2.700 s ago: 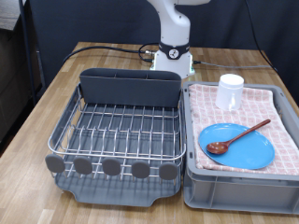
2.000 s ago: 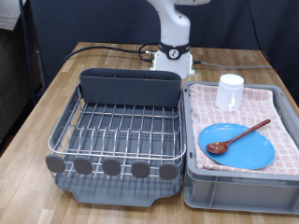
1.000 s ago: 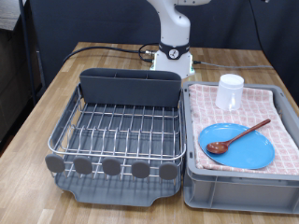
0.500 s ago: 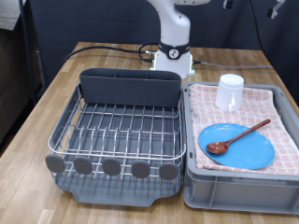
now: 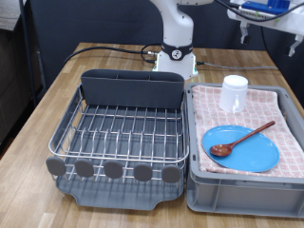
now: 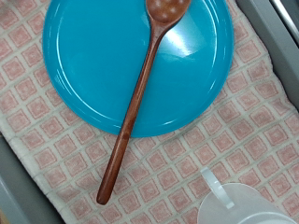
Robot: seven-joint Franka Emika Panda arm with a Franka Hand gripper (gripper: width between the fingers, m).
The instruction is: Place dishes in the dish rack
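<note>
The hand [image 5: 264, 9] hangs high above the blue plate [image 5: 241, 147], spoon [image 5: 243, 139] and mug [image 5: 234, 93]; it is wide open, and the dish rack [image 5: 122, 133] holds nothing yet.

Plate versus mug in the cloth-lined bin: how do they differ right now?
The plate is bright blue, flat and wide; the mug is white, tall and narrow. The plate carries the wooden spoon; nothing rests on the mug. Both sit on the checked cloth, not in the dish rack.
</note>
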